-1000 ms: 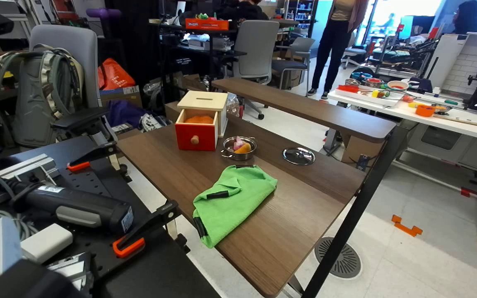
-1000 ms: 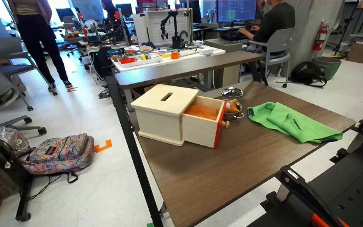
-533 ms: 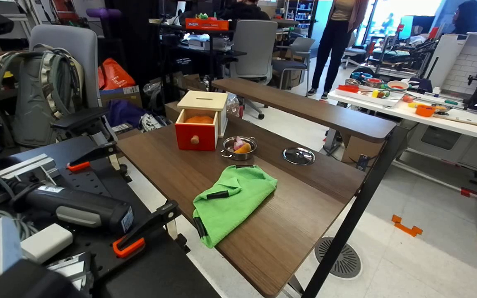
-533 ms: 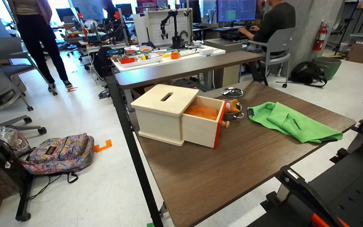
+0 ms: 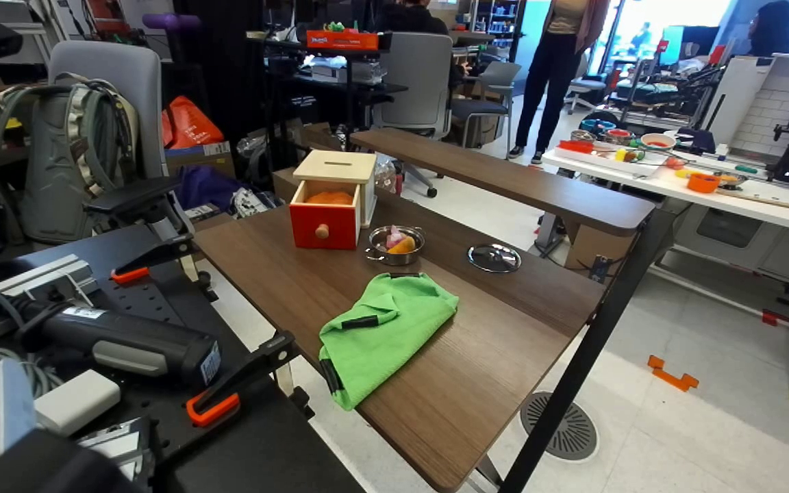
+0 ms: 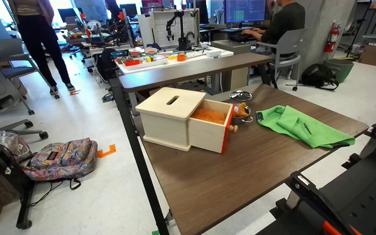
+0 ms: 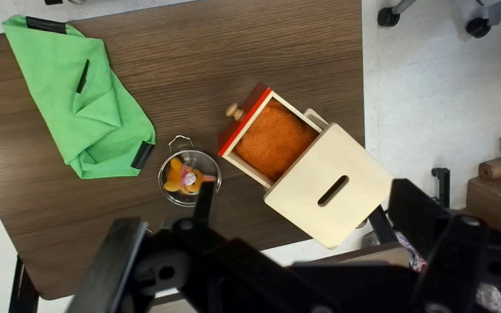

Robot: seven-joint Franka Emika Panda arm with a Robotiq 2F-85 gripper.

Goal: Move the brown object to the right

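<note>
Box near the lower right corner of the tabletop in the wrist view, red-fronted drawer partly out, pot just beside it holding a yellow-orange toy, lump inside the drawer, orange-brown, fuzzy, jaws spread apart.

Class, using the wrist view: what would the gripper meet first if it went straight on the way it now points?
Probably the tan box top, which seems to lie ahead of the open gripper, though depth and exact aim are unclear in that view.
</note>
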